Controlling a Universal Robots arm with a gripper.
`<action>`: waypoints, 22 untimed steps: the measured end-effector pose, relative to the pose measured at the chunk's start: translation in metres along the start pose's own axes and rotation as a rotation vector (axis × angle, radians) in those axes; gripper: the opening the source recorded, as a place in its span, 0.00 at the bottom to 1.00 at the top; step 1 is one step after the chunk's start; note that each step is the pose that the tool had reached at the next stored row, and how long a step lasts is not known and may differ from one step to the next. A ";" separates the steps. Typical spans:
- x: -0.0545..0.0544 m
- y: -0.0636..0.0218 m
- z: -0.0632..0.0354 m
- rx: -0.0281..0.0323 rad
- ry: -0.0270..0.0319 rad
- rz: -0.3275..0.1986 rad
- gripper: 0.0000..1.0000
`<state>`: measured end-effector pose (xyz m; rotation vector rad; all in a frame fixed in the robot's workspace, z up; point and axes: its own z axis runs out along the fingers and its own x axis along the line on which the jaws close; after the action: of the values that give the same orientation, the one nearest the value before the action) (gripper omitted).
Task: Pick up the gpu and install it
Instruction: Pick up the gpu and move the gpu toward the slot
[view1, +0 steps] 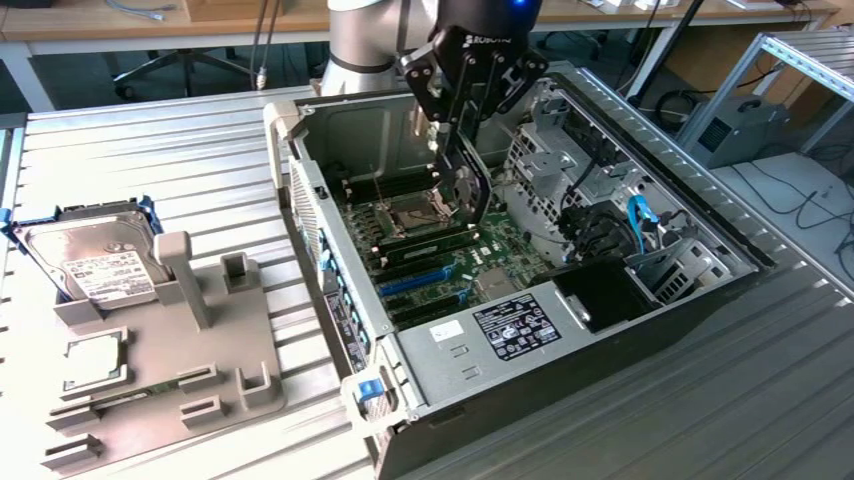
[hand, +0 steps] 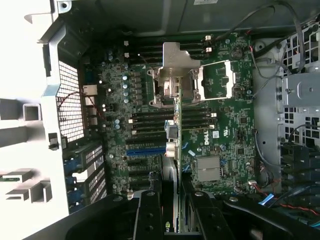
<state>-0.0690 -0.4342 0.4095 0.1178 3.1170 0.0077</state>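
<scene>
The gpu (view1: 466, 195) is a thin black card that hangs upright inside the open computer case (view1: 667, 200), above the motherboard (view1: 501, 240) near the processor socket. My gripper (view1: 461, 140) is shut on its upper edge. In the wrist view the gpu (hand: 176, 125) shows edge-on, running out from between the two black fingers (hand: 148, 215), with its pale silver bracket at the far end. My gripper (hand: 172, 222) holds it over the black memory slots, beside the blue slots (hand: 145, 150). The card is above the board and I cannot tell if it touches anything.
A grey fixture (view1: 174, 350) at the exterior view's left carries a silver hard drive (view1: 94, 260) with a white label. The case walls, the drive cage with blue cables (view1: 641, 225) and the power supply (view1: 514, 325) close in around the motherboard.
</scene>
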 end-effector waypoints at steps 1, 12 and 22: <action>-0.001 0.0001 0.0003 0.0000 0.0000 0.000 0.26; -0.011 0.0008 0.0029 0.0001 0.0001 0.000 0.26; -0.020 0.0015 0.0052 0.0000 0.0000 0.000 0.26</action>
<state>-0.0484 -0.4342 0.4047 0.1178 3.1170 0.0076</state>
